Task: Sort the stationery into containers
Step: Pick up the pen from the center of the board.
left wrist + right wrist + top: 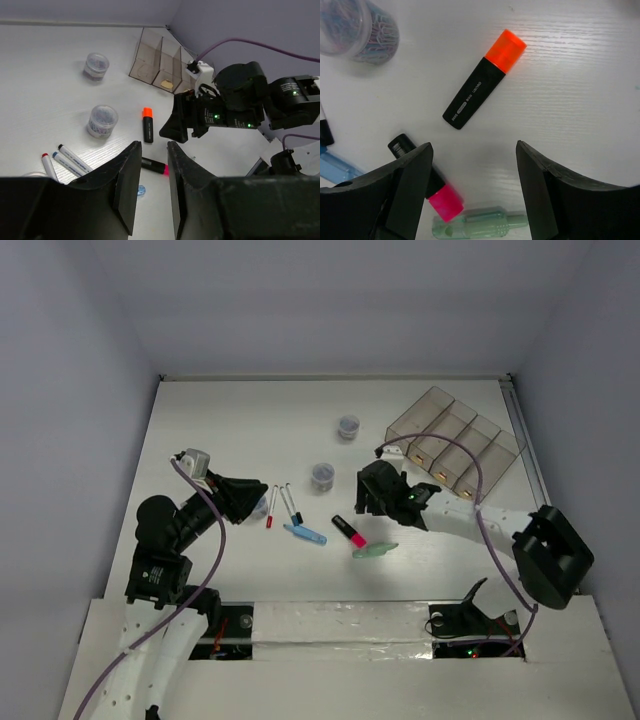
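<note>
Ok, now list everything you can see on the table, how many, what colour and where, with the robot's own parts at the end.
Bin tray: one, four compartments, smoky translucent, far right.
Round pots: three, grey-blue, centre and left of centre, left of the tray.
Pens: three, white, side by side, left of centre.
Marker: one, light blue, just nearer than the pens.
Pink highlighter: one, pink and black, right of the marker.
Tube: one, pale green, beside the pink cap.
Orange highlighter: one, orange and black, under the right pincer.
Table: one, white.
Left pincer: black, slightly apart, empty, near the pens.
Right pincer: black, open, empty.
</note>
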### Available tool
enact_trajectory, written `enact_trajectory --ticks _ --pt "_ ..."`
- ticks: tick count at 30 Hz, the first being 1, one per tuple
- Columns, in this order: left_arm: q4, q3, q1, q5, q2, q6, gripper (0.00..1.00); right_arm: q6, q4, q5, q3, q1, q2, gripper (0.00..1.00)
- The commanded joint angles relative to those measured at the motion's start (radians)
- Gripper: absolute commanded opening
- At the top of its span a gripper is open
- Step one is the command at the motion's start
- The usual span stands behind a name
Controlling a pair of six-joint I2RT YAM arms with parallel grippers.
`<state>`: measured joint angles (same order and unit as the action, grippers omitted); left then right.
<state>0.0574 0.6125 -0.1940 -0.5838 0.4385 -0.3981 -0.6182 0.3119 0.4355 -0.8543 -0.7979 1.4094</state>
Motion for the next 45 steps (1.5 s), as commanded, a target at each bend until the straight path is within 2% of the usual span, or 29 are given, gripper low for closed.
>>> enact_trajectory --ticks 1,2,6,9,14,17,18,23,24,26,30,35,39,42,45 --pt "-0.038 -0.01 -0.004 0.015 -0.007 0.005 0.24 -0.015 -0.085 -0.015 -0.057 0.035 0.071 0.73" --pt "-0.036 -0.01 -0.004 0.019 -0.009 0.005 0.25 -0.02 -0.089 -0.021 -0.069 0.045 0.088 0.73" --pt "-0.034 -0.01 -0.004 0.025 -0.011 0.005 0.42 -0.025 -0.126 -0.029 -0.1 0.072 0.195 0.71" --pt "-0.034 -0.01 -0.013 0.029 -0.014 0.005 0.49 -0.018 -0.128 -0.027 -0.15 0.081 0.255 0.7" --pt "-0.036 -0.011 -0.013 0.029 -0.012 0.004 0.53 -0.006 -0.134 -0.021 -0.206 0.081 0.354 0.68" --pt "-0.036 -0.013 -0.022 0.03 -0.011 0.004 0.54 0.0 -0.085 0.022 -0.252 0.081 0.405 0.6" --pt "-0.036 -0.011 -0.022 0.03 -0.011 0.004 0.54 0.006 -0.077 0.028 -0.255 0.081 0.411 0.51" --pt "-0.036 -0.013 -0.022 0.03 -0.009 0.004 0.55 0.047 -0.036 0.08 -0.293 0.081 0.454 0.51" --pt "-0.036 -0.011 -0.022 0.03 -0.011 0.005 0.55 0.06 -0.025 0.088 -0.301 0.081 0.479 0.4" --pt "-0.036 -0.011 -0.022 0.032 -0.009 0.004 0.55 0.075 -0.014 0.101 -0.315 0.081 0.496 0.26" --pt "-0.036 -0.011 -0.022 0.032 -0.003 0.004 0.55 0.089 -0.037 0.105 -0.318 0.081 0.467 0.13" --pt "-0.033 -0.01 -0.022 0.033 0.006 0.004 0.56 0.133 -0.085 0.132 -0.347 0.091 0.326 0.12" --pt "-0.033 -0.011 -0.022 0.035 0.011 0.004 0.56 0.17 -0.126 0.082 -0.368 0.208 0.223 0.12" --pt "-0.031 -0.01 -0.022 0.036 0.009 0.004 0.56 0.187 -0.149 0.016 -0.397 0.294 0.203 0.13" --pt "-0.033 -0.01 -0.022 0.035 0.009 0.004 0.56 0.222 -0.154 -0.018 -0.478 0.39 0.265 0.14"
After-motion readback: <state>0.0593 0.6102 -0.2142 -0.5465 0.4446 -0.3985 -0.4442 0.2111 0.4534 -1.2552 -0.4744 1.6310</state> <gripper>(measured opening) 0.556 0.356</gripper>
